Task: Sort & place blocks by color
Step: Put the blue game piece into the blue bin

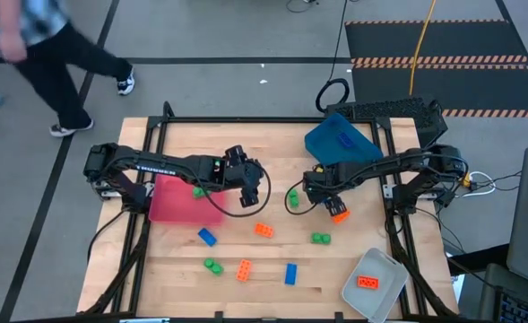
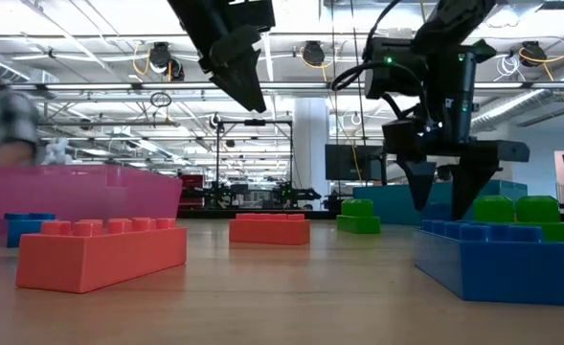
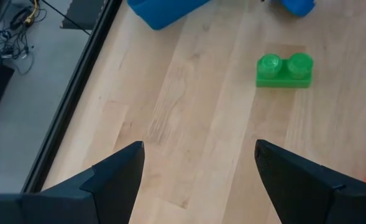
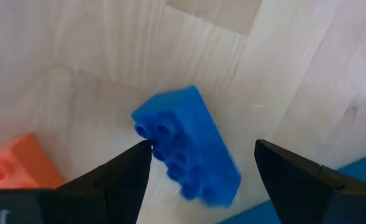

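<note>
Green, orange and blue blocks lie scattered over the near half of the wooden table. My right gripper (image 1: 319, 194) (image 2: 444, 196) points down, open. In its wrist view its fingers stand on either side of a blue block (image 4: 189, 149) that lies on the table, with an orange block (image 4: 12, 167) beside it. My left gripper (image 1: 251, 182) (image 2: 246, 86) hangs open and high near the red tray (image 1: 176, 202). A green block (image 3: 284, 70) lies ahead of it. Another green block (image 1: 198, 191) sits in the red tray.
The blue tray (image 1: 340, 139) stands at the far right. The clear-grey tray (image 1: 376, 285) at the near right corner holds an orange block (image 1: 367, 282). Loose blocks: orange (image 1: 264, 230), blue (image 1: 207, 236), green (image 1: 321, 238). A person (image 1: 48, 54) walks past the far left corner.
</note>
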Robot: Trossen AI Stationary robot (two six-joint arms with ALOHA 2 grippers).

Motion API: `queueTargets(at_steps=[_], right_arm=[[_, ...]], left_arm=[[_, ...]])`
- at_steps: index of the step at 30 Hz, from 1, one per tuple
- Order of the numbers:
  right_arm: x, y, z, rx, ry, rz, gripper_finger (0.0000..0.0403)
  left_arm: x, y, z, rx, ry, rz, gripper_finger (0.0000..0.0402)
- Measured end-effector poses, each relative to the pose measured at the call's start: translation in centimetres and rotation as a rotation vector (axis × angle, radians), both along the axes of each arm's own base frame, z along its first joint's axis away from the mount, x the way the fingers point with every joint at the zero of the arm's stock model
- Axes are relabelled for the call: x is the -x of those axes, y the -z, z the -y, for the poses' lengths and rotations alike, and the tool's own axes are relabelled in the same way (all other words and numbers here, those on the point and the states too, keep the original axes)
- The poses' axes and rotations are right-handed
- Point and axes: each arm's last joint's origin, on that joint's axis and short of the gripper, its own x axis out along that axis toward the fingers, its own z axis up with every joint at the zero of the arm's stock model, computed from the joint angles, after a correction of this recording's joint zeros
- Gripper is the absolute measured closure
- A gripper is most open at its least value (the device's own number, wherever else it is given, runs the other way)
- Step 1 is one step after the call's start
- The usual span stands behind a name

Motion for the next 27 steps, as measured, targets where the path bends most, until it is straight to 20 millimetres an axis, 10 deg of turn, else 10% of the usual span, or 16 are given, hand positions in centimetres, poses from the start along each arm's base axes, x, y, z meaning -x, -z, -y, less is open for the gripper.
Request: queueTargets(at_steps=[11, 20, 27], right_arm=[[0.6, 1.5, -0.1, -0.007, 0.033, 0.032, 0.0158], [0.2, 1.5, -0.5, -0.005, 0.047, 0.071, 0.0318], [0.1, 1.1, -0.5, -0.002, 0.081, 0.084, 0.0319]], left_arm=[[-0.1, -0.1, 0.2, -0.006, 0.015, 0.013, 0.0094], [-0.1, -0.1, 0.2, -0.006, 0.015, 0.013, 0.0094], [-0.1, -0.1, 0.2, -0.007, 0.016, 0.012, 0.0094]])
